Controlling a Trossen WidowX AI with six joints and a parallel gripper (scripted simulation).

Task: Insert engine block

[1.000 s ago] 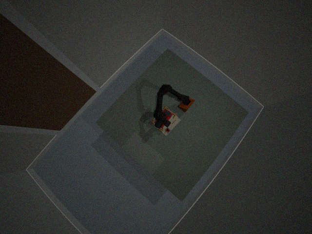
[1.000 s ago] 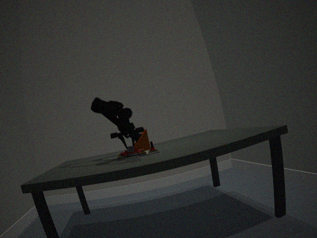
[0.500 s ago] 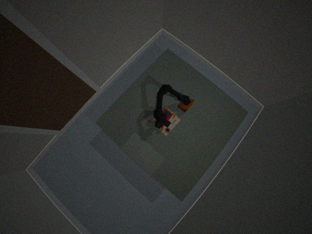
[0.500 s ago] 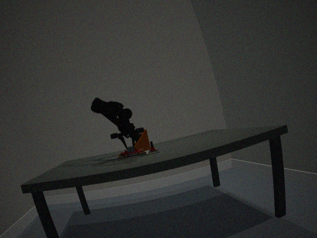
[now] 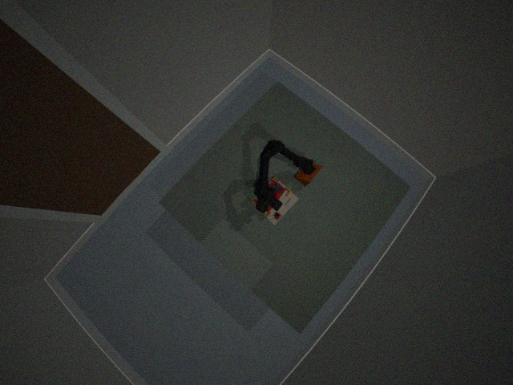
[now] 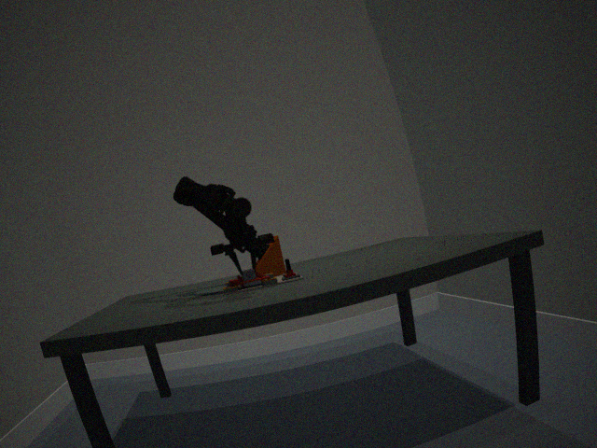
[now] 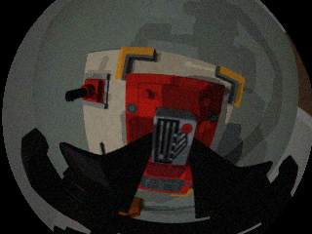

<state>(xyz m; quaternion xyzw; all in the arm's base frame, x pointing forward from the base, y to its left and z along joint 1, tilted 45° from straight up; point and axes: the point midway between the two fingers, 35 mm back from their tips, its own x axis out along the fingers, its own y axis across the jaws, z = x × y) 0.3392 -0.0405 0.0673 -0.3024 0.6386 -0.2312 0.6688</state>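
The engine block (image 7: 174, 140) (image 6: 248, 274) is a grey block with dark slots and a red dot on its top face. My gripper (image 7: 172, 138) is shut on it, one dark finger at each side. The red car body (image 7: 148, 97) (image 5: 275, 182) lies flat under and around the block. In the wrist view the block covers the middle of the body, toward its near end. The opening and the rib cannot be made out, and I cannot tell whether the block is inside the opening or just above it.
The car body lies on a pale board (image 7: 97, 129) (image 5: 291, 200) with yellow corner brackets (image 7: 138, 51) (image 7: 239, 89). A red fixture with a black upright knob (image 7: 95, 92) (image 6: 289, 271) stands beside the body. An orange wedge (image 5: 305, 177) (image 6: 272, 260) stands near the arm's base.
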